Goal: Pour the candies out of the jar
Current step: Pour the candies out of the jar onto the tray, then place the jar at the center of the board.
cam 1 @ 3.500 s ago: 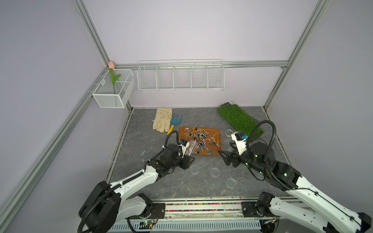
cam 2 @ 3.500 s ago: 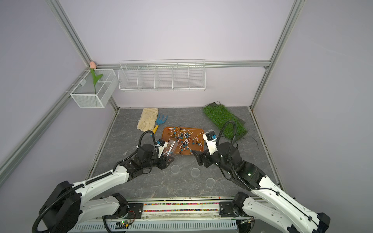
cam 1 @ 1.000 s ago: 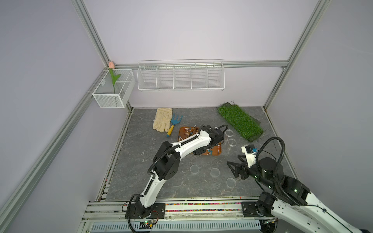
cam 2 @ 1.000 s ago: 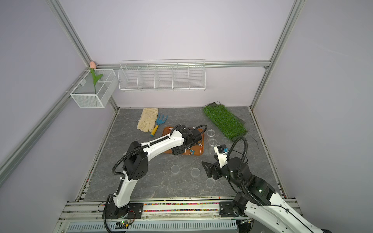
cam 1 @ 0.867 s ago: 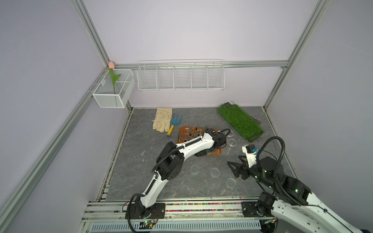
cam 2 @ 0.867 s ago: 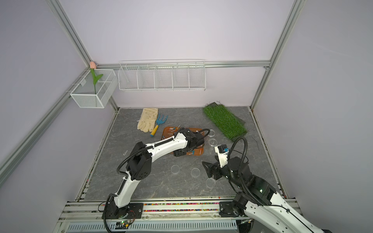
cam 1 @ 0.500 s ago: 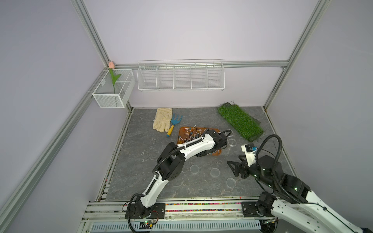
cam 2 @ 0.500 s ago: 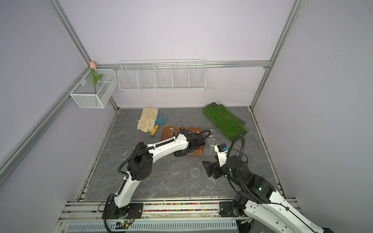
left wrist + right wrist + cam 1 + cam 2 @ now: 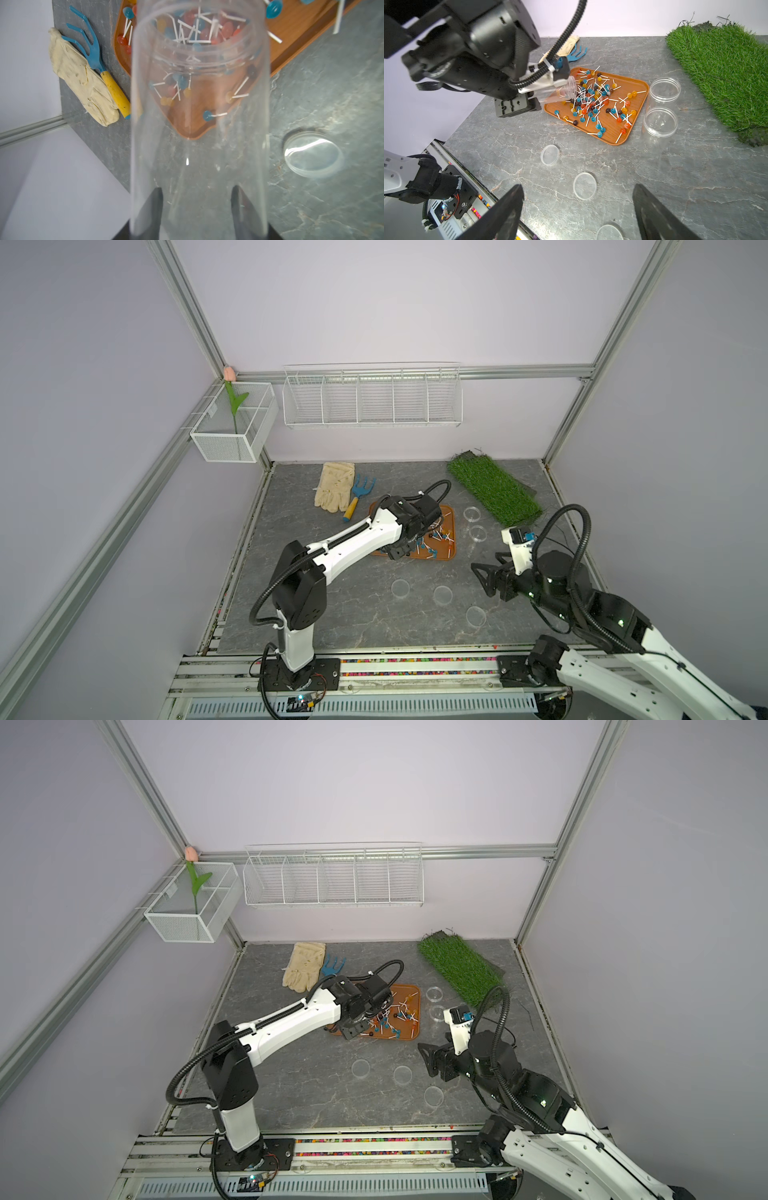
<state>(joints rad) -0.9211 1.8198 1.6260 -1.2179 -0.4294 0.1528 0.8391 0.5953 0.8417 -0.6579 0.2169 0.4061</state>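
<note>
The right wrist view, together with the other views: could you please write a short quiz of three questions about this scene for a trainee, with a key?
1. True or false: the left fingers hold the clear jar tilted, with its mouth over the candies on the orange tray.
2. How many empty jars stand upright beside the tray? A) one B) two C) four
3. Fill in the missing word: the right fingers stand ____ above the table and hold nothing.
Key: 1 true; 2 B; 3 open.
</note>
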